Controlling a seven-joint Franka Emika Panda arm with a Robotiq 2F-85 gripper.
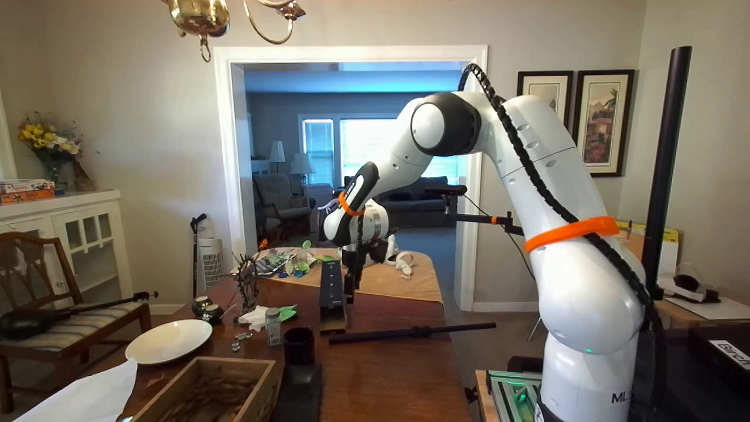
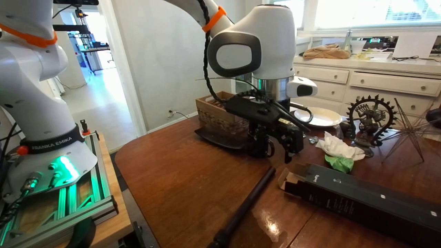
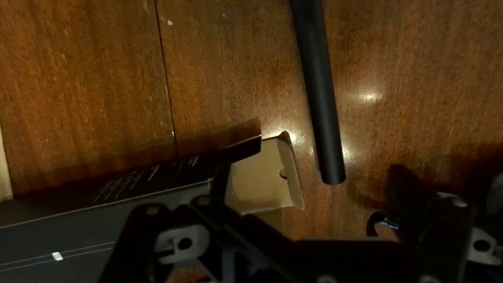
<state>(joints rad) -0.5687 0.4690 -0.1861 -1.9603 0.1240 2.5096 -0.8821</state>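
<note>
While the arm (image 1: 565, 181) arches, its parted jaws hang above the table (image 1: 392, 375).

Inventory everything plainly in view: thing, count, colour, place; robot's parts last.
Table: 1, brown, in all views
Box: 1, black, on table, end open
Rod: 1, black, near box's open end
Basket: 1, brown, on table
Tray: 1, black, beside basket
Mug: 1, dark, at tray's end
Jar: 1, greyish, near mug
Plate: 1, white, near basket
Statue: 1, dark, on table
Wire star: 1, brown, by statue
Tissue: 1, white, near statue
Scrap: 1, green, by tissue
Cloth: 1, tan, beyond box
Dining chair: 1, brown, beside table
Flowers: 1 bunch, yellow-white, on cabinet
Pictures: 2, dark-framed, on wall
Chandelier: 1, brass, overhead
Arm: 1, white, beside table
Gripper: 1, black, open, above table near mug
</note>
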